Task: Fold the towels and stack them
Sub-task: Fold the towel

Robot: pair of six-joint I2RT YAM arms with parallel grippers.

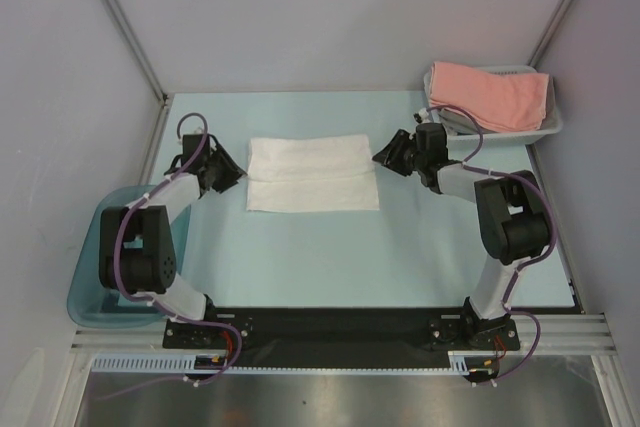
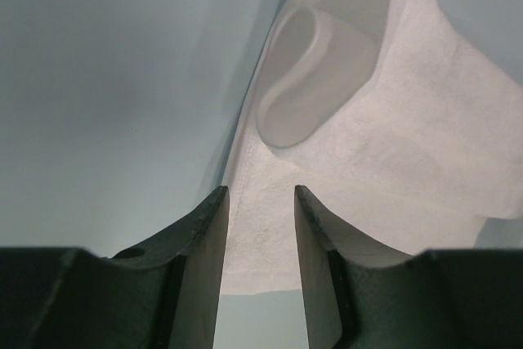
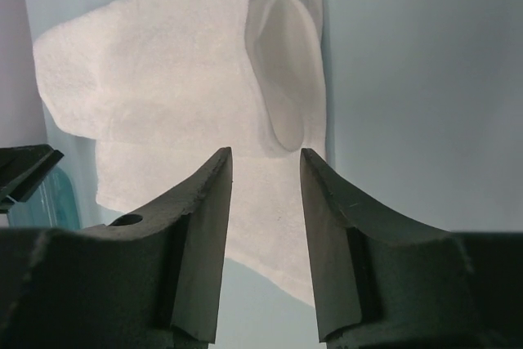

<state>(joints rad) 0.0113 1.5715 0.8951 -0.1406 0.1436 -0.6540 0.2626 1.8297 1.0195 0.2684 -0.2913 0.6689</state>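
Observation:
A white towel (image 1: 312, 174) lies folded in half on the pale blue table, its fold seam running left to right. My left gripper (image 1: 236, 169) sits just off the towel's left edge and my right gripper (image 1: 383, 156) just off its right edge. In the left wrist view the left gripper (image 2: 260, 195) is open, with nothing between the fingers and the towel (image 2: 400, 145) lying beyond the tips. The right gripper (image 3: 265, 157) is open too, and the towel (image 3: 163, 63) spreads ahead of it. A salmon-pink towel (image 1: 490, 95) is heaped in the basket at the back right.
The white mesh basket (image 1: 548, 129) stands at the table's back right corner. A teal plastic tub (image 1: 92, 292) sits off the table's left edge beside the left arm. Grey walls close in the back and both sides.

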